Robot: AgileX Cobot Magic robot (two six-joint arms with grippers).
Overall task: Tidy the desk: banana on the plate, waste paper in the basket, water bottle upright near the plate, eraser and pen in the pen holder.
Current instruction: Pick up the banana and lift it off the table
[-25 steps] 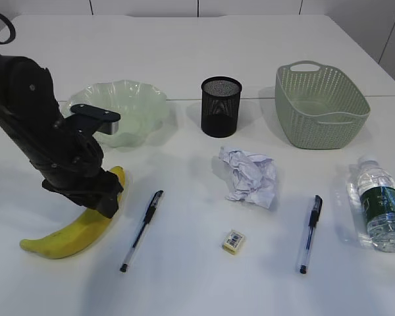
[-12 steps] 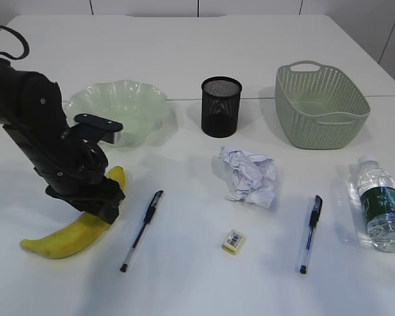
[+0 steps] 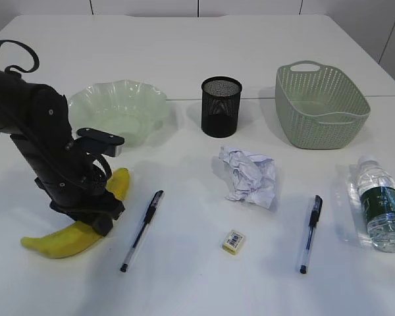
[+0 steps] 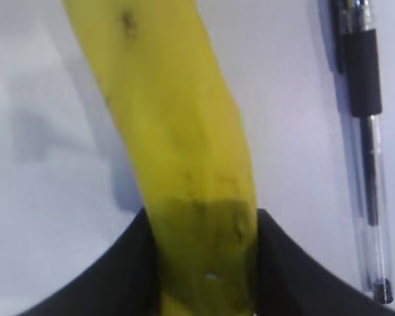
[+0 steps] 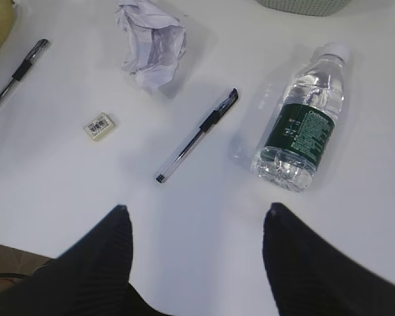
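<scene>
The desk (image 3: 204, 39) is seen as a plain white tabletop with a seam running across it behind the row of containers. At the far right the basket (image 3: 321, 105) is set, grey-green with woven sides, and the plate (image 3: 118, 108), a pale green dish with a ruffled rim, is placed at the far left; between them the black mesh pen holder (image 3: 220, 105) is stood upright. The banana (image 3: 79, 227) is laid on the desk in front of the plate, apart from it, and it is straddled by the left gripper (image 3: 95, 217), which is lowered over its middle; in the left wrist view the fruit (image 4: 184, 151) is framed closely by a dark finger (image 4: 118, 276) on either side, partly closed, though a firm grip cannot be confirmed. The water bottle (image 3: 380, 204) is left lying on its side at the right edge. The waste paper (image 3: 249, 176) is found crumpled near the middle. One pen (image 3: 142, 229) is laid just beside the banana, another pen (image 3: 309, 232) between the paper and the bottle. The eraser (image 3: 233, 241) is set in front of the paper. The right gripper (image 5: 196, 263) is held wide apart above the desk, with nothing between its fingers
</scene>
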